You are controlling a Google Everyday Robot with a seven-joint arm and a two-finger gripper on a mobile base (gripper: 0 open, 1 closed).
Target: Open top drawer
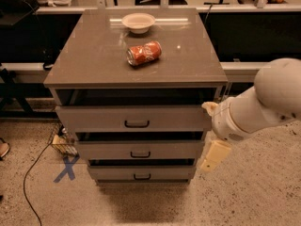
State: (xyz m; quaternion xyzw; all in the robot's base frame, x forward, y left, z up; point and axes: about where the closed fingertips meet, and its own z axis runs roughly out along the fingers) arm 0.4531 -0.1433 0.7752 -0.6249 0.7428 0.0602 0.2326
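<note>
Top drawer (94,119) directly beneath the grey tabletop (89,60), tallest front of three, at 12 o'clock from the shorter drawers (103,150). Set a little proud of the frame with a dark gap above, so probably partway out already.

Small black loop handle (137,124) mid-panel, slightly toward 6 o'clock: the one sensible place to take hold. Probably stiff and rigid, running on slides; light if empty, though contents hidden. Best drawn straight toward 6 o'clock, kept level, to avoid binding. Thin, smooth loop, so apt to slip out of a shallow pinch; better hooked deep.

Gripper (207,136) at 3 o'clock from the drawer, just off its right edge, apparently touching nothing. Cream fingers (215,157) spread apart, empty.

Red can (144,53) lying on its side and a pale bowl (138,22) up on top, toward 12 o'clock. Liable to roll if jerked.
</note>
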